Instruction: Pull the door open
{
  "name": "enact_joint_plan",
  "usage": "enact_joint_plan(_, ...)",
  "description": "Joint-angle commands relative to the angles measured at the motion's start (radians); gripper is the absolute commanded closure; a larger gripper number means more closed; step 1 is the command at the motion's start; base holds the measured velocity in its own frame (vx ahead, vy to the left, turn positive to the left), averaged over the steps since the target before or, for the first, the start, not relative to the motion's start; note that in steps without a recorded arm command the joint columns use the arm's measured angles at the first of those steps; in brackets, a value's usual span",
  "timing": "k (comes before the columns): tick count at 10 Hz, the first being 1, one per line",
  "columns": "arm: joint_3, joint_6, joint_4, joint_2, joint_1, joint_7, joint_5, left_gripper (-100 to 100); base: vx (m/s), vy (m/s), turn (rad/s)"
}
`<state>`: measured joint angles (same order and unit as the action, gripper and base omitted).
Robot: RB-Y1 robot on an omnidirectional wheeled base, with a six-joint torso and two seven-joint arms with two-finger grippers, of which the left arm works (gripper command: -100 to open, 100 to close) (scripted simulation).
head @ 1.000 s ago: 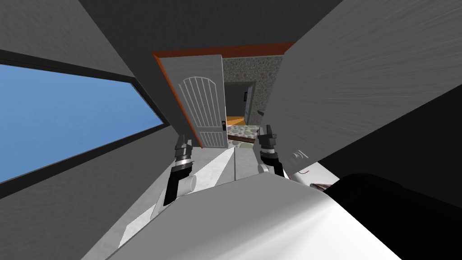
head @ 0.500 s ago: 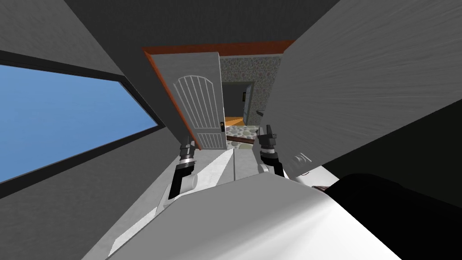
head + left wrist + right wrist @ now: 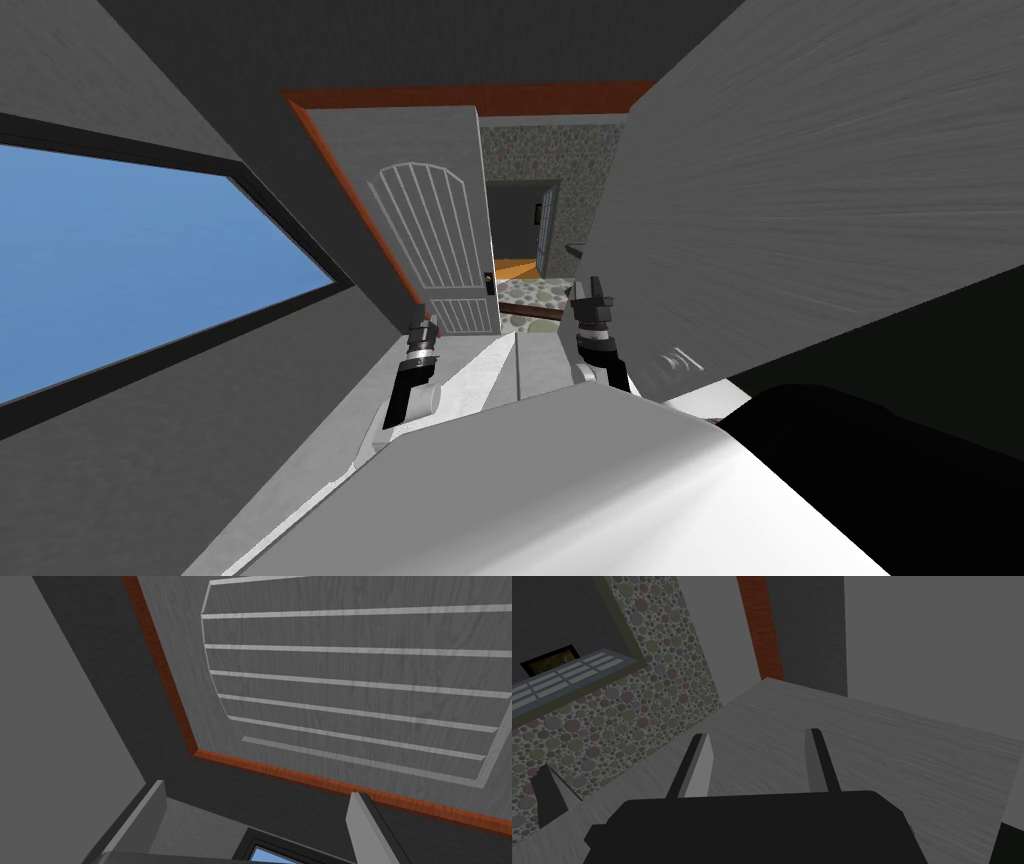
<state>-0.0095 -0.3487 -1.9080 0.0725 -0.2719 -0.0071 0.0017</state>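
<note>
The grey door (image 3: pixel 430 230) with a slatted arched panel hangs ajar in a red-brown frame (image 3: pixel 460 97). Its small dark handle (image 3: pixel 488 282) sits on the free edge beside the gap. My left gripper (image 3: pixel 422 325) is low in front of the door's bottom, left of the handle. In the left wrist view that gripper (image 3: pixel 257 803) is open and empty, facing the slatted door panel (image 3: pixel 350 671) and frame (image 3: pixel 165 681). My right gripper (image 3: pixel 592 290) is by the gap's right side. The right wrist view shows this gripper (image 3: pixel 759 758) open over a grey grained surface (image 3: pixel 862 741).
A big grey grained panel (image 3: pixel 800 190) rises close on my right. A blue window (image 3: pixel 130 250) fills the left wall. Through the gap I see a pebble wall (image 3: pixel 560 160), a pebble floor (image 3: pixel 540 293) and a further doorway (image 3: pixel 520 225). A black area (image 3: pixel 920 350) lies at lower right.
The whole head picture has shifted, so I have moved; the door now looks larger and further left. My left gripper has drawn in towards the door's bottom. The right arm has held still.
</note>
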Motion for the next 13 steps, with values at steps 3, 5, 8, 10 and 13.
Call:
enact_joint_plan(3,-0.004,0.004,0.089,0.013,0.043,0.012,0.006,-100,0.1,-0.033,-0.05)
enact_joint_plan(5,-0.006,0.007,0.136,0.02,0.066,0.019,0.01,-100,0.098,-0.029,-0.053)
enact_joint_plan(8,-0.009,0.011,0.207,0.031,0.1,0.03,0.016,-100,0.106,-0.027,-0.055)
enact_joint_plan(10,-0.011,0.015,0.254,0.037,0.123,0.037,0.02,-100,0.106,-0.017,-0.055)
enact_joint_plan(13,-0.014,0.019,0.324,0.046,0.156,0.048,0.026,-100,0.099,-0.026,-0.051)
